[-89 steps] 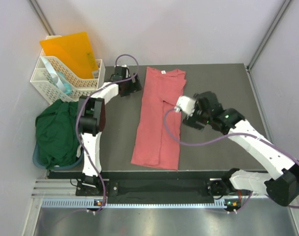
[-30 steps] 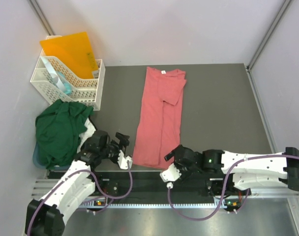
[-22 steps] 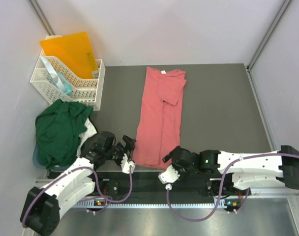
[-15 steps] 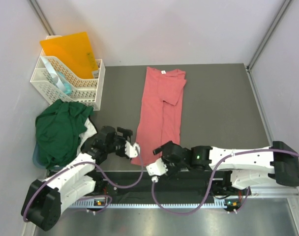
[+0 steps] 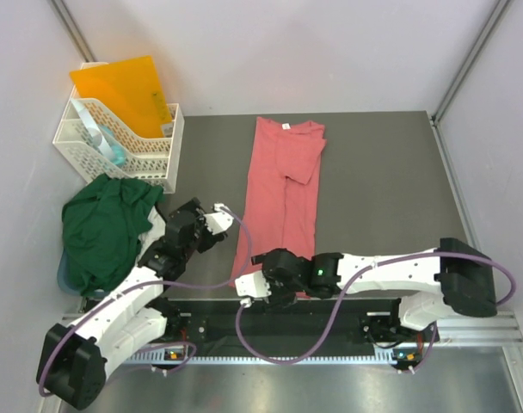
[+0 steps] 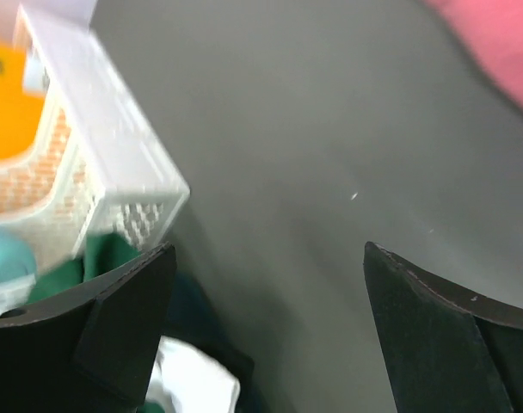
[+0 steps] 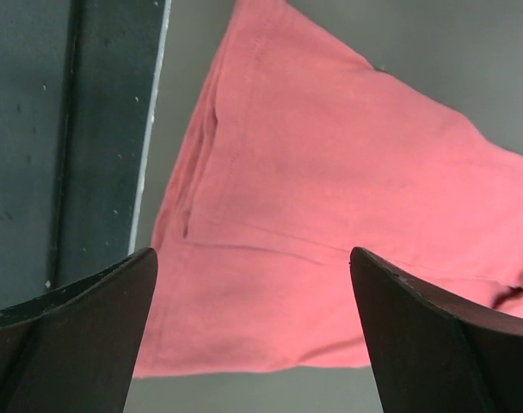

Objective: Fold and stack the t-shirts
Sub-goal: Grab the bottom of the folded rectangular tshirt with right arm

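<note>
Your right gripper (image 7: 253,258) hangs wide open and empty over the near hem of the salmon-pink cloth t-shirt (image 5: 279,198), hiding that corner from above. Your left gripper (image 5: 217,215), equally spread, holds nothing beside the shirt's left edge; its wrist view is blurred. Pink shirt: folded lengthwise, mid-table. Crumpled dark green t-shirt (image 5: 102,228): heaped at left.

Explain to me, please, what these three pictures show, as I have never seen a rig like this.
Two robot arms stand at the near edge of a dark table. One picture looks down from above; the other two come from wrist cameras. A salmon-pink t-shirt lies folded lengthwise mid-table; a dark green t-shirt lies crumpled at left, beside a white basket holding an orange folder. The right pincer is at the pink shirt's near hem, the left pincer beside that shirt's left edge; both are open, holding nothing.
</note>
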Available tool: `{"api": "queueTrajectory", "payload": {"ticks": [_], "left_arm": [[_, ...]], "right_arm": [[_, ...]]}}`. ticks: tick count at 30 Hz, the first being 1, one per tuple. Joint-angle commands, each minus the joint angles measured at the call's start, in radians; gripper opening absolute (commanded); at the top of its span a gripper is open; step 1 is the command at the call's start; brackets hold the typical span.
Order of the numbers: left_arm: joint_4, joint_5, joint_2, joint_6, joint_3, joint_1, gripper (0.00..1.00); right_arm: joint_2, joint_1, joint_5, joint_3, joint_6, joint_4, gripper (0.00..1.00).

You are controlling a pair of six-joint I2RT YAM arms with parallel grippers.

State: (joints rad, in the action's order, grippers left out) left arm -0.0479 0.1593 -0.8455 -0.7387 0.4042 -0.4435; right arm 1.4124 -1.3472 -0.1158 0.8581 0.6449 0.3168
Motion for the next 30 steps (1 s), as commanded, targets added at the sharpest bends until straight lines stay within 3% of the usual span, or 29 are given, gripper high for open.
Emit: {"api": "queueTrajectory", "payload": {"ticks": [1,8,18,30], "left_arm": [[-0.013,0.14,-0.003,0.134,0.061,0.025,0.94],[-0.102,0.148,-0.072,0.272,0.143,0.1,0.94],[-0.141,0.06,-0.161,0.375,0.249,0.293,0.93],[-0.176,-0.035,-0.196,0.452,0.312,0.356,0.93]], "right_arm": [[0.069,-0.018,0.041,0.082,-0.057,-0.05,0.93],[0.137,-0.02,0.053,0.072,-0.083,-0.094,0.93],[0.192,-0.018,0.054,0.033,-0.076,-0.136,0.92],[0.227,-0.004,0.044,0.006,-0.079,-0.15,0.86]]}}
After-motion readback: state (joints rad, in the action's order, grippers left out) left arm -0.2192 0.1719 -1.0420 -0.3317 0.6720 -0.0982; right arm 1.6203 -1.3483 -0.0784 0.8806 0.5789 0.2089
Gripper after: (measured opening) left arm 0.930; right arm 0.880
